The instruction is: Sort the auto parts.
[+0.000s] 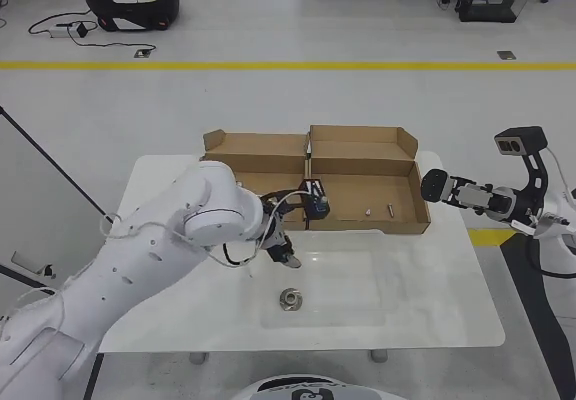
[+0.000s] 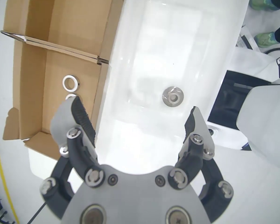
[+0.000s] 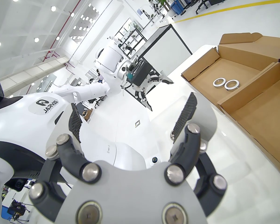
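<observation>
Left wrist view: round metal disc

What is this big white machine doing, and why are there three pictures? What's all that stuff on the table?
It's a robot with two arms, sorting car parts. One picture looks down from above its arms; the other two come from cameras on its wrists. Its left hand is open above a clear tray, where one round metal part lies. Its right hand is open too, off to the side. Behind the tray sit two cardboard boxes: one has two rings, the other small bolts. Neither hand holds anything.
</observation>
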